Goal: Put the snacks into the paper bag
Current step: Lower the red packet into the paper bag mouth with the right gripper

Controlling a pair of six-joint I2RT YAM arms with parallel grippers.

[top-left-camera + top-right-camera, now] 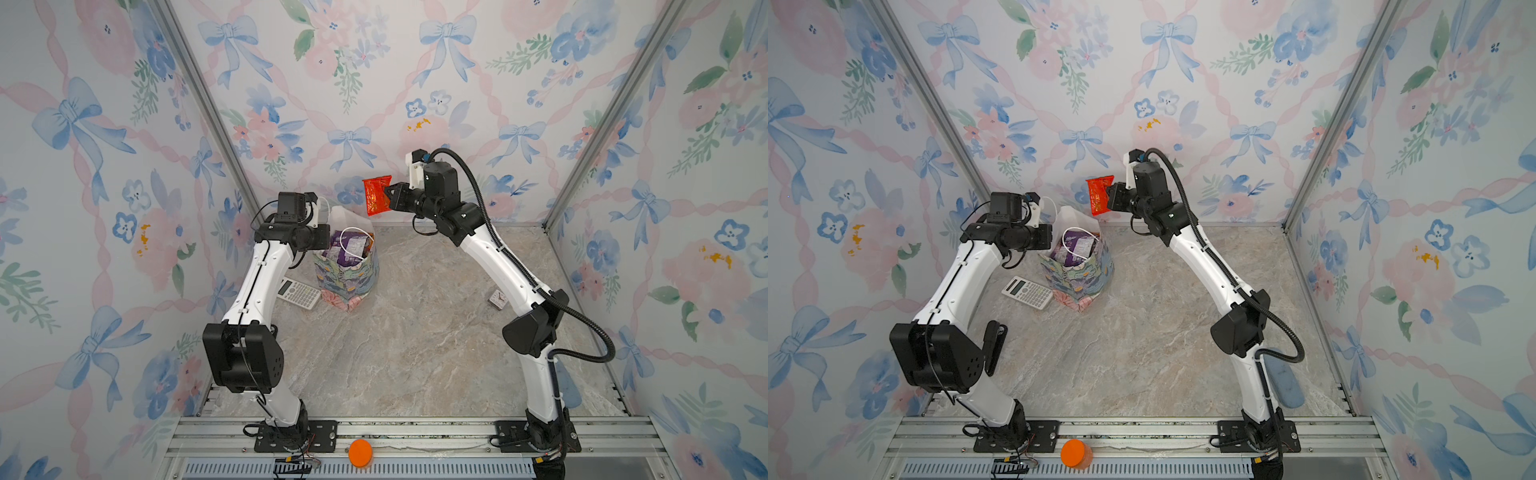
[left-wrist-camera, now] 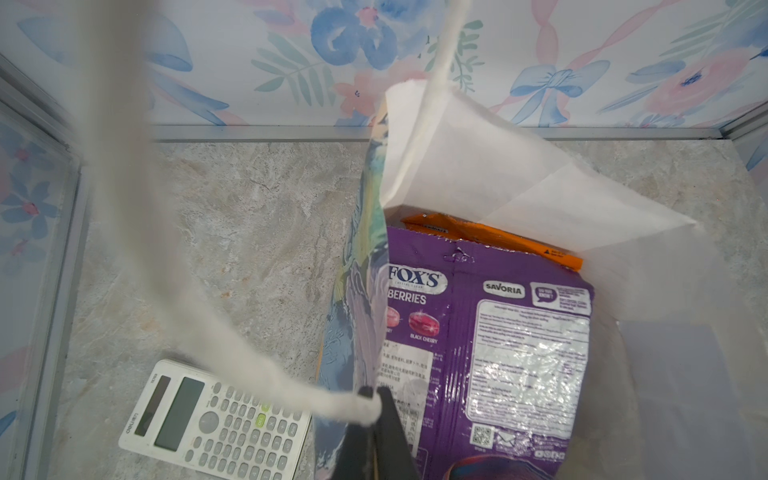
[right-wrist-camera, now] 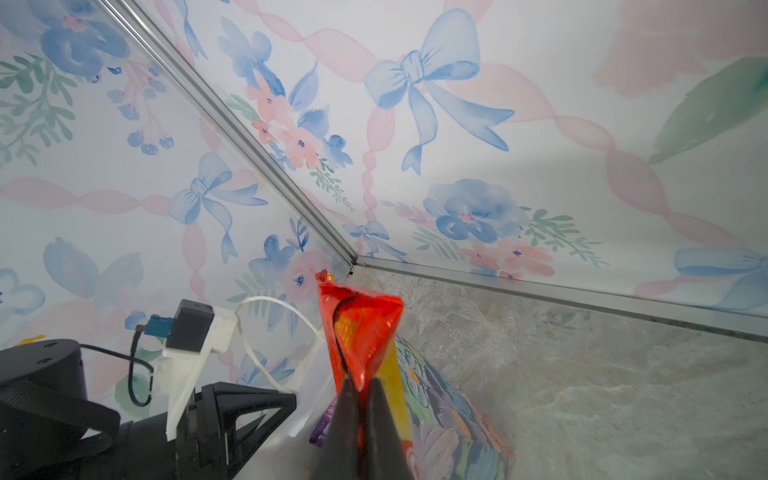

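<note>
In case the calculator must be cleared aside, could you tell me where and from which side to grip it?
Probably from straight above, pinching the calculator across its long edges at the display end: it lies flat on the table, and its keypad end sits close beside the paper bag.

Bright, soft, even light; only faint shadows on the tabletop [image 1: 415,353]. Top views splay the walls [image 1: 62,208] outward at the edges. Left wrist view: cord handle [image 2: 129,187] a blurred white band; glare on the purple packet [image 2: 532,365]. Right wrist view: right pincer [image 3: 360,388] tips soft, out of focus.
</note>
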